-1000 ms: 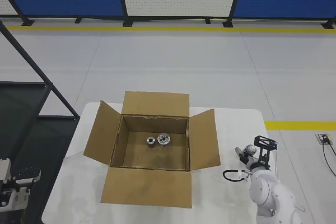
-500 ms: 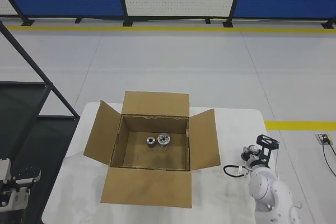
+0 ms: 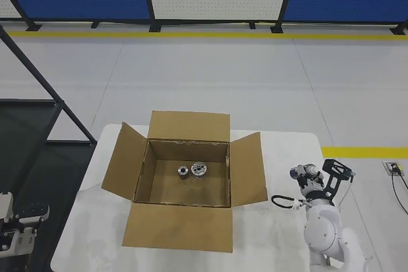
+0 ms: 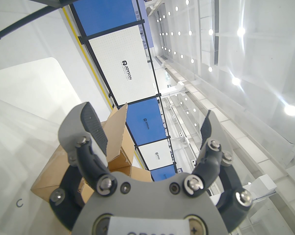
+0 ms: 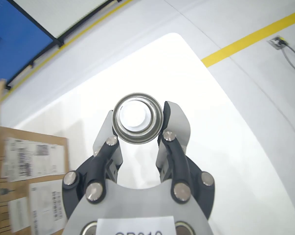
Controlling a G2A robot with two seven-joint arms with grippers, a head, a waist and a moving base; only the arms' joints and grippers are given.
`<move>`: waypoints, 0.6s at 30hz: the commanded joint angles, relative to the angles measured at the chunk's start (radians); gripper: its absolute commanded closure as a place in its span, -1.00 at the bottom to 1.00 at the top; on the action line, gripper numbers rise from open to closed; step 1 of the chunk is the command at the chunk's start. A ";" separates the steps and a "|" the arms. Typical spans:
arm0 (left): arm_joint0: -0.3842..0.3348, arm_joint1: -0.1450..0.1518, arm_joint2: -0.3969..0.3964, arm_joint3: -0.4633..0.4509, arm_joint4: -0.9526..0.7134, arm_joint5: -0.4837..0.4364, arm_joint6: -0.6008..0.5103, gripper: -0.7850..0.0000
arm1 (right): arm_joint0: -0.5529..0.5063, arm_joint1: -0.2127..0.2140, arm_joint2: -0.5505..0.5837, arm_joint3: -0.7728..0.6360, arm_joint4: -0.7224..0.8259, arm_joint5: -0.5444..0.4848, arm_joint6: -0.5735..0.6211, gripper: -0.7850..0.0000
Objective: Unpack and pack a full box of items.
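Arm on the robot's right is seen just right of the open cardboard box [image 3: 188, 126], bent upward over the white table [image 3: 285, 146]. A round metal part [image 5: 137, 136] is clamped between the fingers of the right gripper [image 3: 306, 174], well apart from the box's right flap. Two more metal parts [image 3: 182, 171] [image 3: 199, 168] are seen side by side inside the box, near its back wall. The left gripper [image 4: 149, 116] is tilted toward the ceiling beside the box, fingers spread wide, nothing between them.

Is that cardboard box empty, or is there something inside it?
Not empty. Two small metal parts lie on the floor of the box, whose flaps are spread open.
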 commanded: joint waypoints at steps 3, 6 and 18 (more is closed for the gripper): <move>0.000 0.000 0.000 0.000 0.000 0.000 0.000 -1.00 | -0.038 0.000 -0.028 -0.090 0.061 -0.083 -0.069 1.00; 0.000 0.000 0.000 0.000 0.000 0.000 0.000 -1.00 | -0.046 -0.004 -0.083 -0.143 0.018 -0.055 -0.135 1.00; 0.000 0.000 0.000 0.000 0.000 0.000 0.000 -1.00 | 0.072 -0.004 -0.295 -0.136 -0.055 -0.240 -0.056 1.00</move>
